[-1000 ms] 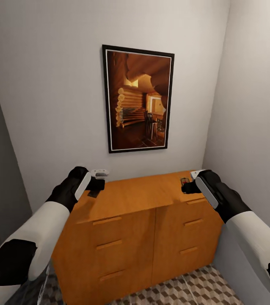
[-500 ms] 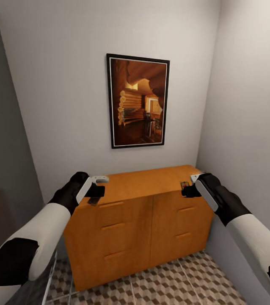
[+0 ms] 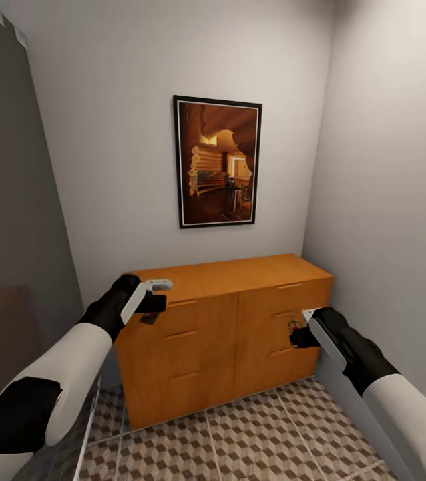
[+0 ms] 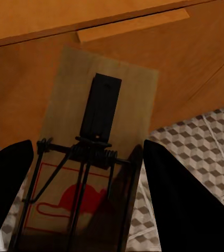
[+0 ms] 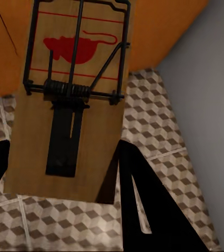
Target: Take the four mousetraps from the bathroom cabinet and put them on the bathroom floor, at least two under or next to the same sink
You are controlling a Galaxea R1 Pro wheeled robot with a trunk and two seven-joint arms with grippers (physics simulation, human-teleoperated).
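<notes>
A narrow room corner with pale grey walls holds the low, wide orange-brown wooden cabinet (image 3: 223,334) with flat drawer fronts and slim bar handles, set against the far wall and reaching the right wall. Above it hangs a black-framed picture of a log cabin interior (image 3: 218,162). In front of the cabinet spreads the bathroom floor of square tiles patterned with small brown, beige and white cubes (image 3: 253,441), with pale grout lines. A darker grey panel (image 3: 13,234) stands along the left side.

The left gripper (image 3: 150,310) hangs at the cabinet's near left top corner, in front of the top drawer. Its dark fingers (image 4: 180,199) are clamped on either side of a small flat brown wooden mousetrap with dark wire spring and a red mouse print (image 4: 93,157), which it carries clear of the cabinet; in the head view this trap is a small dark shape under the wrist.

The right gripper (image 3: 297,333) sits lower, in front of the cabinet's right drawers, near the right wall. Its fingers (image 5: 149,210) are closed on the edges of a second wooden mousetrap with the same red print and black wire bar (image 5: 72,100), held above the tiles
</notes>
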